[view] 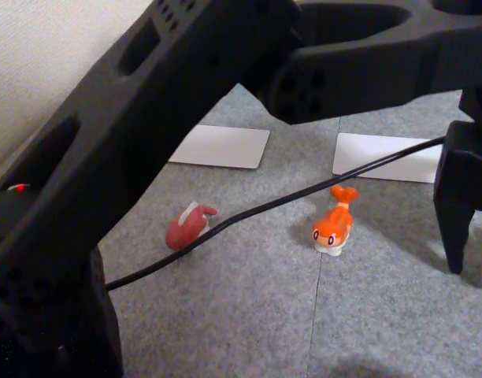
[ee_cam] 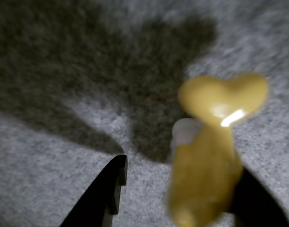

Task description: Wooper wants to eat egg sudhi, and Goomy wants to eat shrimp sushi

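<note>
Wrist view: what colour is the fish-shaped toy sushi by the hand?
Bright yellow fish-shaped toy sushi with a whitish base; the wrist view shows it best.

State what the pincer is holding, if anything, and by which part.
Cannot be told. The open pincer straddles the blurred yellow fish-shaped toy sushi around its body; contact isn't visible.

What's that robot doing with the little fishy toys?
The robot arm has its gripper down at the grey carpet, right by the yellow egg sushi. The toy sits between the black fingers, which look open, though the wrist view is blurry, so a firm grip isn't clear. The orange shrimp sushi and a red toy lie untouched on the carpet, with two white cards behind them.
</note>
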`<state>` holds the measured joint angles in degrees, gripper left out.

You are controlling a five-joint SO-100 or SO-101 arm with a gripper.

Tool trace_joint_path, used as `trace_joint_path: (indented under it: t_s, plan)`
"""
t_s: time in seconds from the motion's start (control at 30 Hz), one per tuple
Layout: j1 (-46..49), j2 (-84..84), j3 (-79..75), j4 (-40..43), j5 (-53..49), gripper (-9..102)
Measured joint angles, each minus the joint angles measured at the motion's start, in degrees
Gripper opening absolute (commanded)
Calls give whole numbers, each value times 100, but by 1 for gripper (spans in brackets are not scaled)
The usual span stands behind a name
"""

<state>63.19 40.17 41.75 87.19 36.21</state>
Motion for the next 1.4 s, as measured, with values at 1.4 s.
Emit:
trace_joint_path:
  t_s: [1.4]
  plan:
    - [-5871, 2610, 1143, 791, 4869, 3]
